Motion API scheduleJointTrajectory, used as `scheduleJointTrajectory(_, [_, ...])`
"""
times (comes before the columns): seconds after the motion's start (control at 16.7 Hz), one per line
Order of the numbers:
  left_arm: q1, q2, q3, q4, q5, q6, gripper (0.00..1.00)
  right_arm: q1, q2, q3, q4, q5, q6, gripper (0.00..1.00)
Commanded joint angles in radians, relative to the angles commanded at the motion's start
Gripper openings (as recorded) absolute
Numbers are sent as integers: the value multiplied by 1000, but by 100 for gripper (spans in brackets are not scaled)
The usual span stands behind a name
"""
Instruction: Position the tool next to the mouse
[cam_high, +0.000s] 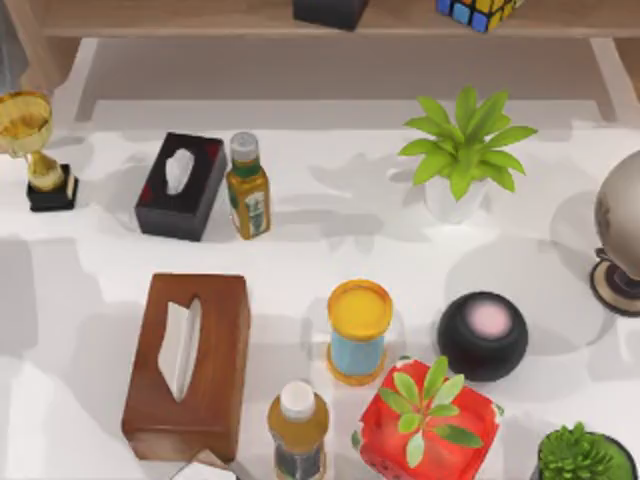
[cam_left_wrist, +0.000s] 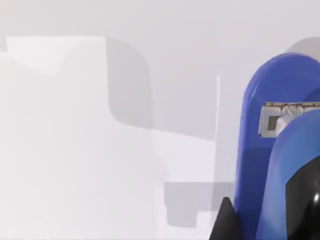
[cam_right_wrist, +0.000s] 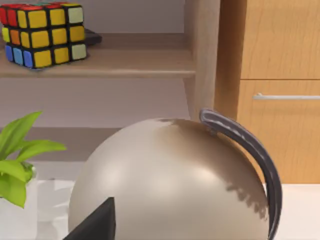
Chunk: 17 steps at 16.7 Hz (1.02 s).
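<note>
The tool, a blue stapler (cam_left_wrist: 280, 150) with a metal staple slot, stands very close in the left wrist view. A dark part of my left gripper (cam_left_wrist: 226, 222) sits right against its side, above a white table (cam_left_wrist: 100, 150). The mouse is out of view. In the right wrist view my right gripper (cam_right_wrist: 95, 225) shows as a dark tip in front of a beige globe (cam_right_wrist: 170, 185) with a dark arc.
The table holds a brown tissue box (cam_high: 188, 365), a black tissue box (cam_high: 180, 185), two bottles (cam_high: 248, 187) (cam_high: 298, 428), a yellow-lidded can (cam_high: 358, 330), a black dome (cam_high: 482, 335), potted plants (cam_high: 460, 155) (cam_high: 428, 420), a trophy (cam_high: 35, 150) and the globe (cam_high: 620, 235). A puzzle cube (cam_right_wrist: 42, 32) sits on the shelf.
</note>
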Motion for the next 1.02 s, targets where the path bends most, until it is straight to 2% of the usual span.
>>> scheduleJointTrajectory(0.36, [3,15,-14,-3,-2,-3,0,0,0,0,0,0,0,100])
scheduleJointTrajectory(1.02, [3,15,-14,-3,-2,-3,83,0,0,0,0,0,0,100])
